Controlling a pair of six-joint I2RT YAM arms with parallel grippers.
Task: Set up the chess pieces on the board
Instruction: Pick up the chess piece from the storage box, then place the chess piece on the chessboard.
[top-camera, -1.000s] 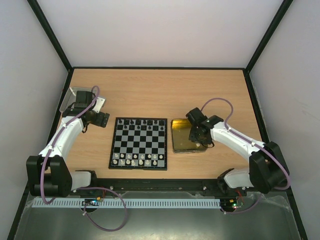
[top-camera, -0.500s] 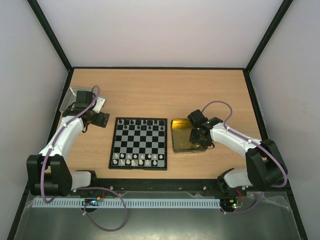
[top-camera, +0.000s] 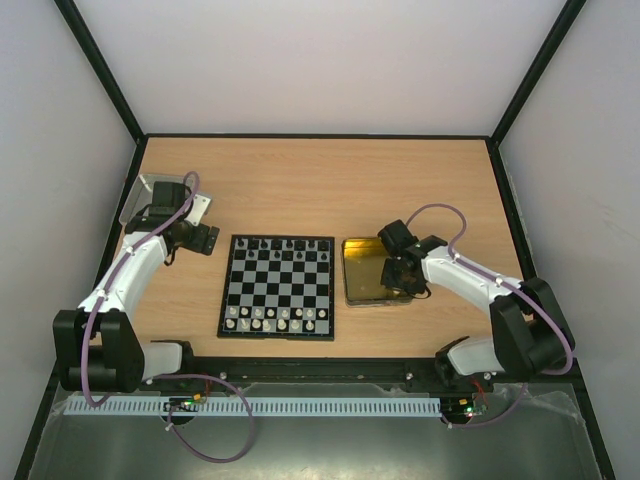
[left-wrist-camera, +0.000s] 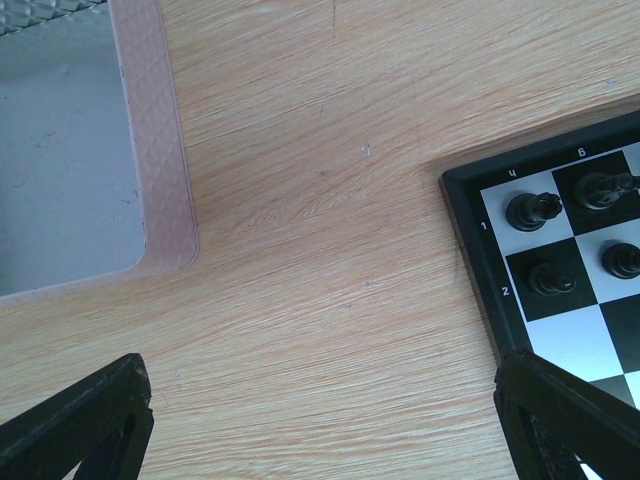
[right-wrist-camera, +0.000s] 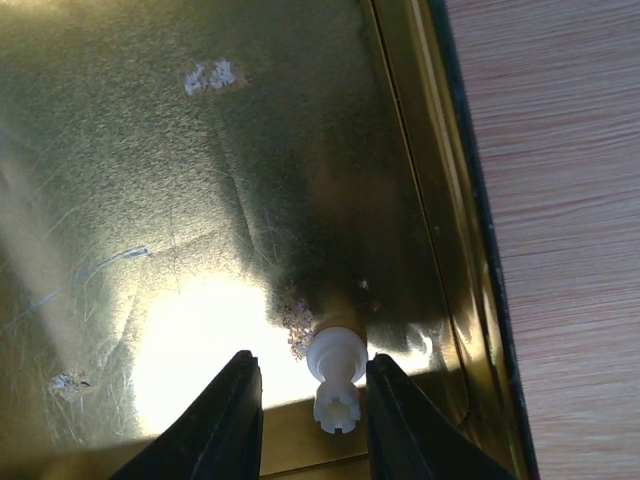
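The right gripper (right-wrist-camera: 315, 358) had shifted to a corner of the gold tray (right-wrist-camera: 150, 150). Its narrow jaws flanked a white piece (right-wrist-camera: 335, 385) lying there, seemingly not yet clamped, so a pick seemed close. The left gripper (left-wrist-camera: 325, 400) waited wide open beside the board (left-wrist-camera: 565, 335).

A: From the top, can you tell which chess pieces (top-camera: 275, 322) are which?
B: No, too tiny. Just dark and light dots on the board (top-camera: 277, 286).
A: And the right gripper (top-camera: 393, 272)?
B: Its fingers hide under the wrist there.
A: What does the left wrist camera miss?
B: Most of the board. Only one corner shows. The grey lid (left-wrist-camera: 60, 150) runs off the top and left. The left gripper (left-wrist-camera: 320, 375) shows just two finger ends.
A: The right wrist camera?
B: The gold tray (right-wrist-camera: 150, 180) runs off the edges. I can't tell if a finger touches the white piece (right-wrist-camera: 335, 380).
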